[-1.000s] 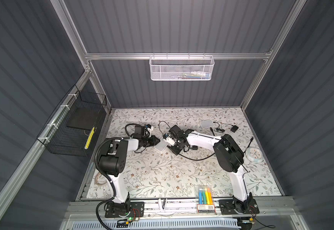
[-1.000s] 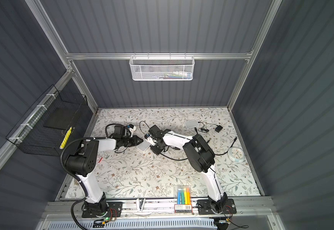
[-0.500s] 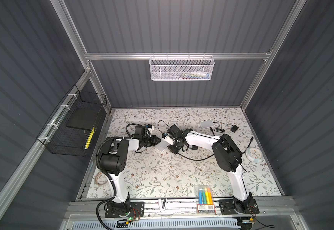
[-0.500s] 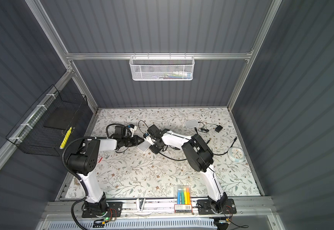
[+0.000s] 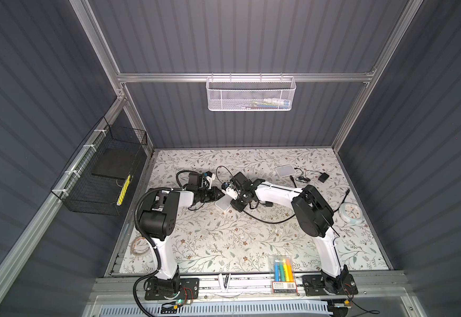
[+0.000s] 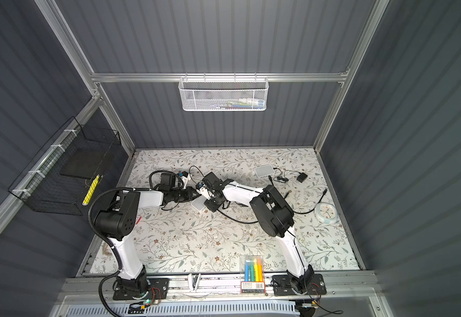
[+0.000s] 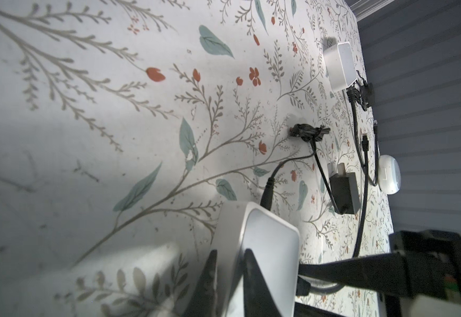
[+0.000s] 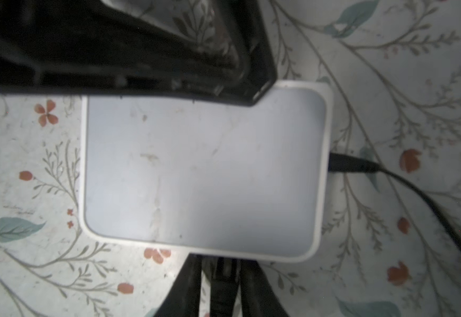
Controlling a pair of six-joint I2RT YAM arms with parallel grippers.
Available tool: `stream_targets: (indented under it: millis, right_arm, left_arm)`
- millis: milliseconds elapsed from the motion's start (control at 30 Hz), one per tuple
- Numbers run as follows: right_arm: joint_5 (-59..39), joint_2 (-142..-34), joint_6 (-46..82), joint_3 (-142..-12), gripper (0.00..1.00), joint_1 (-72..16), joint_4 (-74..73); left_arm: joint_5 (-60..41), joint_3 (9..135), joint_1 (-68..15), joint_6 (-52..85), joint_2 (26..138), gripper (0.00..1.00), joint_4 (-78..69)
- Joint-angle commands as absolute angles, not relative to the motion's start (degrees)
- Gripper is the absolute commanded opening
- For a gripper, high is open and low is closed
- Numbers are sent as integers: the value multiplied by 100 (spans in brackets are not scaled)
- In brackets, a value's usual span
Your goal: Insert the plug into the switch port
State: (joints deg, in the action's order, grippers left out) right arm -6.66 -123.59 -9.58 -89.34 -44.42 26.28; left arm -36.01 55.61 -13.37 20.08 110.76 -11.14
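No lettering can be read in any of these views. The red-and-white paper label (image 5: 283, 285) on the clear plastic case of coloured markers (image 5: 281, 267) carries print in both top views, but it is too small to make out. The face of the round pale clock (image 5: 350, 212) is just as illegible.

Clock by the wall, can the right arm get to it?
Probably yes. The clock lies on open mat close beside the right arm, nothing bulky between them. The arm would first have to swing back from the switch.
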Motion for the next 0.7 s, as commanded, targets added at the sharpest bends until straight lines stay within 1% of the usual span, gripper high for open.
stream_targets:
  millis: [0, 133, 233, 667]
  right_arm:
    - [-616, -11907, -1068, -8676, 29, -4383, 2908]
    - [-615, -11790, -1070, -8404, 29, -4333, 2852]
    - [-709, -11881, -1005, -8433, 27, -4324, 2788]
    - [-877, -12188, -975, -8555, 27, -4328, 2652]
  left_arm:
    - [-3342, 5474, -1399, 1935, 11417, 17, -240]
    - [-3330, 5495, -1397, 1985, 11449, 17, -272]
    - [-3340, 5484, -1400, 2006, 11425, 17, -268]
    - [-3322, 5430, -1397, 1960, 11267, 17, -198]
